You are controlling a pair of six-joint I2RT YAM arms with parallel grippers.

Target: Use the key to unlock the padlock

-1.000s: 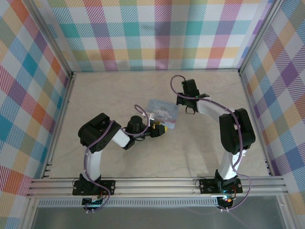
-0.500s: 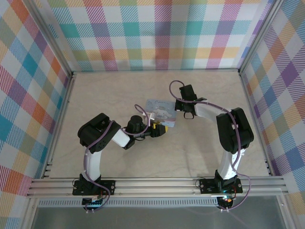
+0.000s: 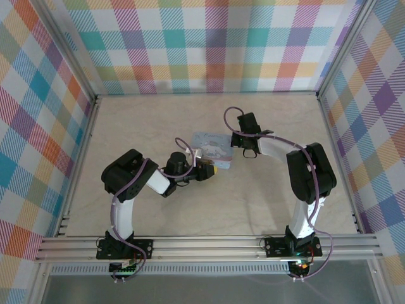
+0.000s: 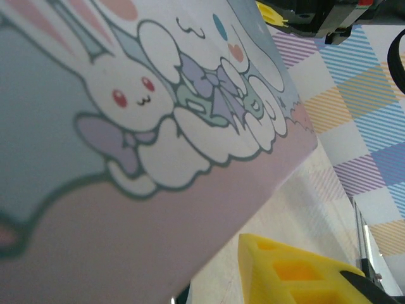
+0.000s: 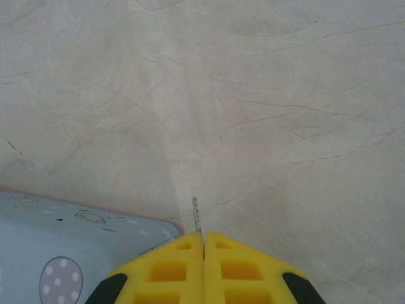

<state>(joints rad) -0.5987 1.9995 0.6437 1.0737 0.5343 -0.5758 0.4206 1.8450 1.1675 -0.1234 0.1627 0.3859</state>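
The key (image 5: pixel 195 215) is a thin metal blade sticking out from between the yellow fingertips of my right gripper (image 5: pixel 203 235), which is shut on it. That gripper (image 3: pixel 242 144) hovers just off the right edge of the pale blue cartoon tin (image 3: pixel 214 147), whose corner (image 5: pixel 57 247) lies beside the key tip. My left gripper (image 3: pixel 212 169) is at the tin's near edge. In the left wrist view the tin's printed face (image 4: pixel 145 126) covers one finger; the other yellow finger (image 4: pixel 297 272) stands apart from the tin's edge. The padlock is hidden.
The tin lies mid-table on a pale marbled surface (image 3: pixel 158 120). Checked walls close the left, back and right sides. An aluminium rail (image 3: pixel 209 244) with both arm bases runs along the near edge. My right gripper's body (image 4: pixel 310 16) hangs beyond the tin's far corner.
My right gripper has moved a little lower, and slightly toward the near edge of the table. The tin has shifted slightly left, and my left gripper has swung a bit to the left with it.
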